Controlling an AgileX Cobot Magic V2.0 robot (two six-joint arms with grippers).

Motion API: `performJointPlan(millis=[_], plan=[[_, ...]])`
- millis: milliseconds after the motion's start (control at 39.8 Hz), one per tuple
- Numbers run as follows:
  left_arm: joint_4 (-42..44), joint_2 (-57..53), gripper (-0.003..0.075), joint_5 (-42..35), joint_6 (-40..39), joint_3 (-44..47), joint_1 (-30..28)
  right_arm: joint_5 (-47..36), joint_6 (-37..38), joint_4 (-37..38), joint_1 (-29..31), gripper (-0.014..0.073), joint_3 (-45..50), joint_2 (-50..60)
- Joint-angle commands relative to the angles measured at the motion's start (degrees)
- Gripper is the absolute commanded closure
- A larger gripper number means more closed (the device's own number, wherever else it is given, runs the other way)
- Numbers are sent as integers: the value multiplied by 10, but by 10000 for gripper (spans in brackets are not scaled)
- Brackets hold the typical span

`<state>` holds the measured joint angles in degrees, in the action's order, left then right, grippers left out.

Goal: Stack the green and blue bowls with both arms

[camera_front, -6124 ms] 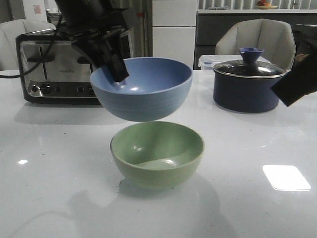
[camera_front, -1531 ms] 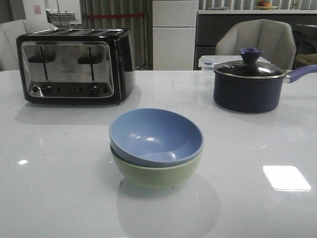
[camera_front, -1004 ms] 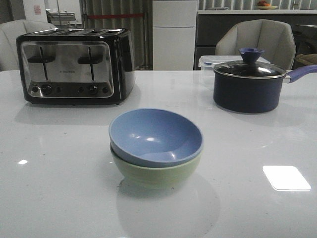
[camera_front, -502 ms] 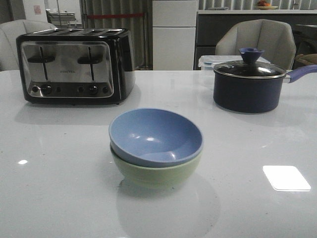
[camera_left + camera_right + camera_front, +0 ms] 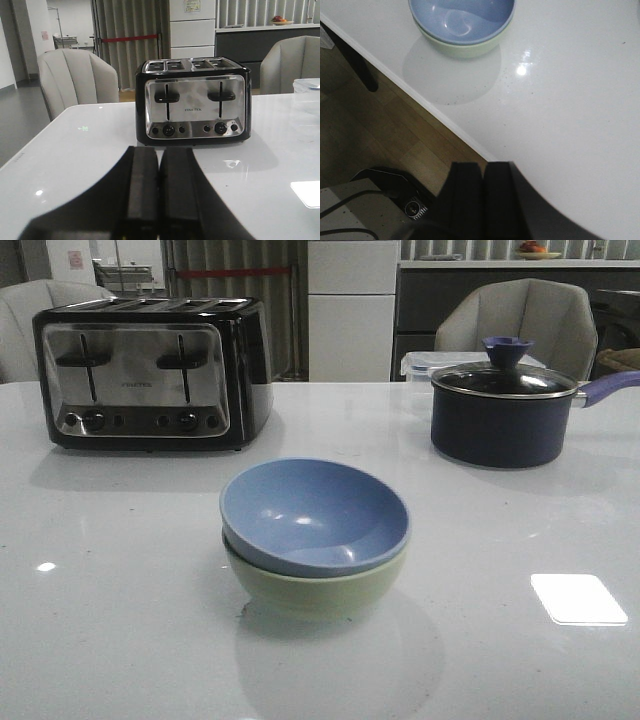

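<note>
Nearest in the front view, the dusty light blue round matte bowl (image 5: 315,512) sits nested inside the pale sage green round matte bowl (image 5: 318,590) near the middle of the glossy white counter (image 5: 120,620), both mouths facing up; being round, neither has a long axis, though the blue one rests slightly tilted, its rim lower toward the front right. Neither arm appears in that view. Farther back on the left stands a black and chrome four-slot toaster (image 5: 152,373), and on the right a dark navy lidded saucepan (image 5: 505,410) whose blue-purple handle points right. The left wrist view shows what the front view leaves out: the left gripper (image 5: 158,195) with its black fingers pressed together on nothing, above the counter and facing the toaster (image 5: 192,100), with a pale upholstered chair (image 5: 77,82) behind. The right wrist view shows the right gripper (image 5: 482,200) likewise closed and empty, well apart from the stacked bowls (image 5: 462,20), by the counter's near edge with a wooden floor (image 5: 380,135) below it.
</note>
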<state>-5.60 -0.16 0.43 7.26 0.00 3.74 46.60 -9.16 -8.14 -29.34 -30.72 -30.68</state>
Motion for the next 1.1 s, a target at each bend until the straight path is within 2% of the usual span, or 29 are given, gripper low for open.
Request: performJointPlan(millis=[0,176,276,527,627,828,979,1079], plan=[[-6,-12,626,-54,-1,7,4,-34,1,-6,0,571,-16,-1],[-6,-12,626,-54,-1,7,4,-33,1,-7,0,571,-14,6],[-6,-12,626,-54,-1,7,4,-46,-7,-2,34,571,-9,33],[-6,-11,626,-54,-1,7,4,-279,-7,1,211,571,114,173],[-6,-11,626,-54,-1,7,4,-359,-7,1,253,571,179,230],[-6,-11,625,-54,-1,7,4,-437,-7,1,280,571,272,309],[-6,-11,626,-54,-1,7,4,-482,-7,1,287,571,319,324],[-6,-11,626,-54,-1,7,4,-475,-7,1,288,571,320,324]])
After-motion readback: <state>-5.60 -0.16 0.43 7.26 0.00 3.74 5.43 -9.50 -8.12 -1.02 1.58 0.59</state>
